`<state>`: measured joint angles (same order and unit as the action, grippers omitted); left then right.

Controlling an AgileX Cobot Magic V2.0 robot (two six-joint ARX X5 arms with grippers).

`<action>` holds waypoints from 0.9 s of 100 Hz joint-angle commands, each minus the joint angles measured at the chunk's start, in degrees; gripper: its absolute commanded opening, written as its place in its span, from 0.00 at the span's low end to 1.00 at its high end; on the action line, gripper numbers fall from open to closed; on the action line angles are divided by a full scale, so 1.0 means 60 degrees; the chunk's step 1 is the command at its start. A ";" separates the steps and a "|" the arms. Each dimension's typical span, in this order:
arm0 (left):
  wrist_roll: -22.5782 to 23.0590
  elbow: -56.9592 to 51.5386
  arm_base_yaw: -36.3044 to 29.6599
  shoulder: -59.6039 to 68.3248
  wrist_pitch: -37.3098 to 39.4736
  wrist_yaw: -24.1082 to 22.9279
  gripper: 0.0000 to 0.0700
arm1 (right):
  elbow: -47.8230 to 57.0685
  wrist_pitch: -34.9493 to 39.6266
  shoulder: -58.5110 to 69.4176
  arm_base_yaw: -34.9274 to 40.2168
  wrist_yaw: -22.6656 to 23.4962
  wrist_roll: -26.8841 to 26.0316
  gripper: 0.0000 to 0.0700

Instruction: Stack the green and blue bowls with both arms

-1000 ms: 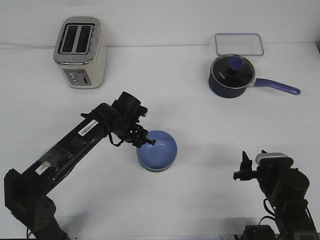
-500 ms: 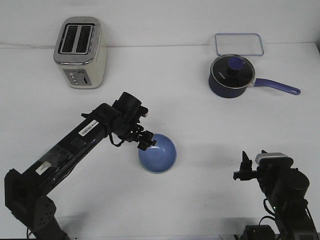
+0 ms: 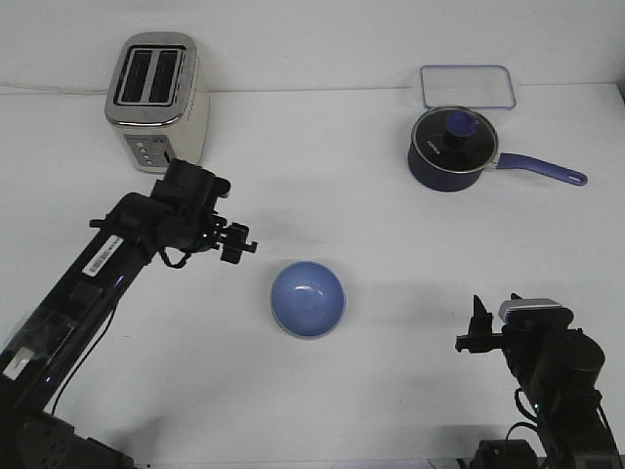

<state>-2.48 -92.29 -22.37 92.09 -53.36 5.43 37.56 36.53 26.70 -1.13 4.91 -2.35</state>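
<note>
The left gripper [image 3: 234,244] is now withdrawn from the blue bowl [image 3: 308,299], apart from its rim and nearer the toaster [image 3: 156,102]. The bowl, tilted earlier, is now seen sitting level, released, slightly farther from the toaster.

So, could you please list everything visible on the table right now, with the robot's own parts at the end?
blue bowl: one, light periwinkle blue, upright on the table near the middle, apart from both grippers; a pale edge shows along its lower rim, but whether a green bowl sits under it cannot be told.
toaster: one, cream and silver with two slots, far left.
saucepan: one, dark navy with lid and purple handle pointing right, far right.
container lid: one, clear with a blue rim, lying flat just behind the saucepan.
table: one, white.
left gripper: one, black, left of the bowl, holding nothing.
right gripper: one, black, near right, holding nothing.
</note>
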 commanded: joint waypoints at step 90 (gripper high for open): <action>-0.1712 0.9417 0.2189 -0.9267 0.4601 -0.0973 0.61 | 0.0055 -0.0124 -0.0004 0.0015 -0.0004 -0.0069 0.61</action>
<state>-10.07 -38.11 -9.15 38.87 -27.16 -0.25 37.54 36.53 26.70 -1.13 4.89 -2.37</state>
